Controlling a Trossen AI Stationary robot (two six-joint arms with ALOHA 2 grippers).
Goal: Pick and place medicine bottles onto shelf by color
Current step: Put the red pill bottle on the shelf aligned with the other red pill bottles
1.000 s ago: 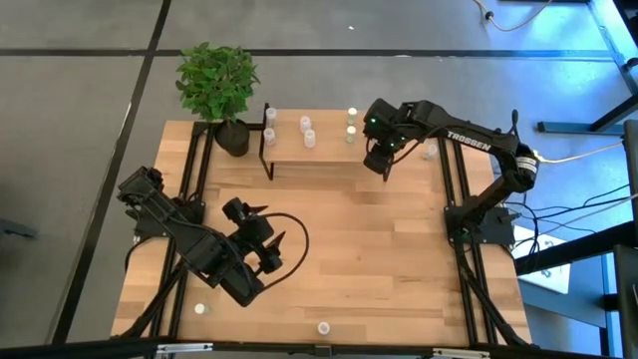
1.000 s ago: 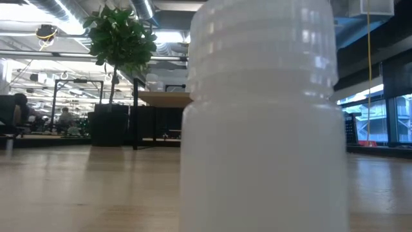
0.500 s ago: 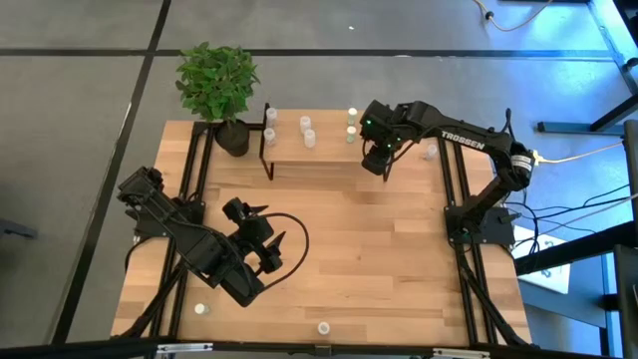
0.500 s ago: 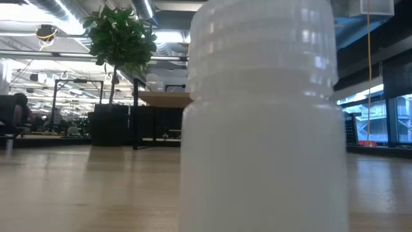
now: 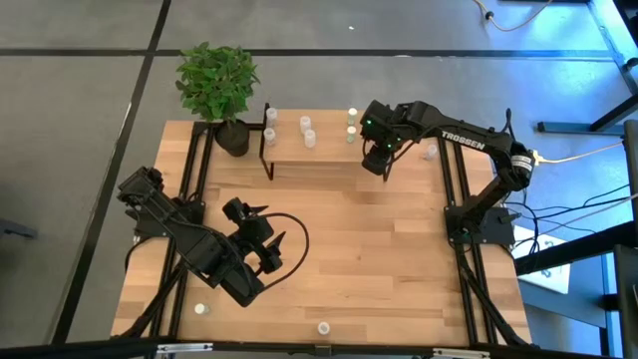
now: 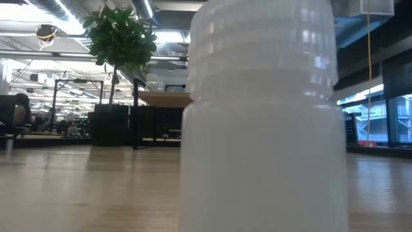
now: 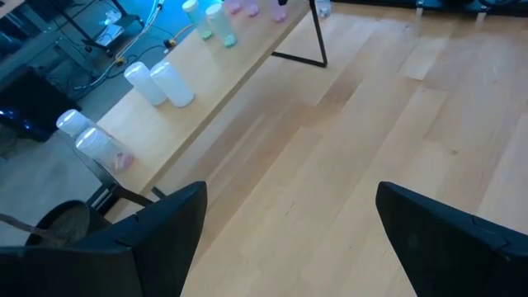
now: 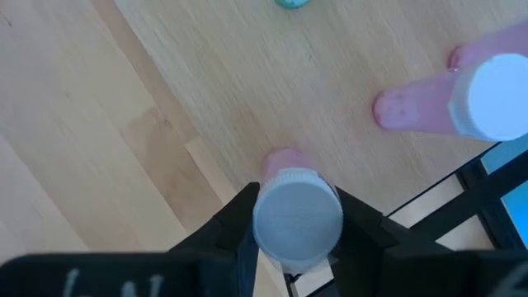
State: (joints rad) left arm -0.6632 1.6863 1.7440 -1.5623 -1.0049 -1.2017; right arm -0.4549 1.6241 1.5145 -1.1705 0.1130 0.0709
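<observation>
The shelf (image 5: 319, 150) stands at the table's far edge, with several small bottles (image 5: 307, 131) upright on its board; they also show in the left wrist view (image 7: 161, 82). My right gripper (image 5: 376, 163) hangs over the shelf's right end, shut on a whitish bottle (image 8: 297, 216) whose lower end is pink. Another pink-ended bottle (image 8: 483, 99) stands beside it on the board. My left gripper (image 5: 271, 244) is open and empty above the table's near left part, its fingers wide apart (image 7: 285, 239). My right gripper pinches the bottle's upper end (image 8: 268, 221) between its two fingers (image 8: 359, 229), one on each side. The fingers come from above, pointing down. The bottle stands upright in the hold, pink end (image 8: 285, 158) down, just over the shelf board; I cannot tell whether it rests on it.
A potted plant (image 5: 219, 85) stands at the shelf's left end. Loose bottles stand near the front edge (image 5: 202, 309) (image 5: 323, 327), the latter filling the low view (image 6: 261, 116). Another (image 5: 431, 152) stands on the table right of the shelf. The table's middle (image 5: 379, 249) is bare wood.
My right gripper has stayed in place over the shelf's right end, still shut on the bottle.
</observation>
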